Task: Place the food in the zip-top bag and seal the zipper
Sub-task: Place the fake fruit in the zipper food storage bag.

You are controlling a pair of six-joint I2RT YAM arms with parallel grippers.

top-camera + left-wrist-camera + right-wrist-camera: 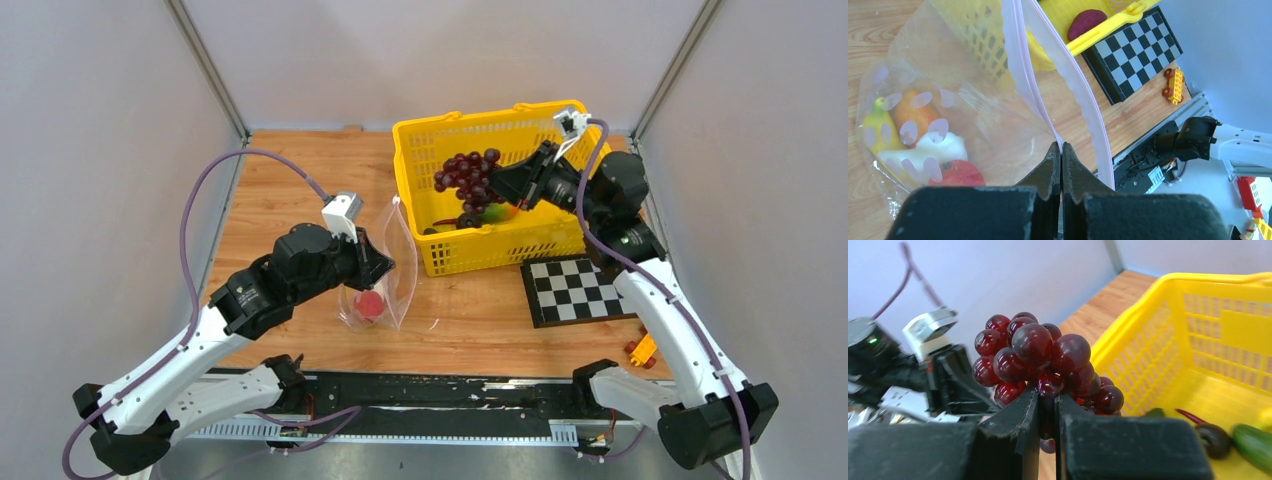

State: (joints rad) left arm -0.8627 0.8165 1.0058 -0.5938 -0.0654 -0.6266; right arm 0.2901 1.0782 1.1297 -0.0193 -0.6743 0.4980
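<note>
Clenching the left gripper [1061, 150] tight on the zip-top bag [388, 262] at its pale pink zipper [1023, 75], just left of the yellow basket [470, 258] and nearer than it. Holding up one lip of the mouth, gaping the bag wide while resting its bottom on the wooden surface [290, 190]. Carrying inside the bag a red piece [955, 176], a white piece [945, 147], an orange piece [913, 114] and a yellow-green piece [878, 131]. Showing a checkerboard [575, 290] flat just beside the basket's near right corner. Grasping the dark grapes [1040, 355] in the right gripper [1048, 400], hanging over the basket's left part, clear of its floor. Leaving a green piece [1253, 442] and a dark purple piece [1085, 22] on the basket's floor.
</note>
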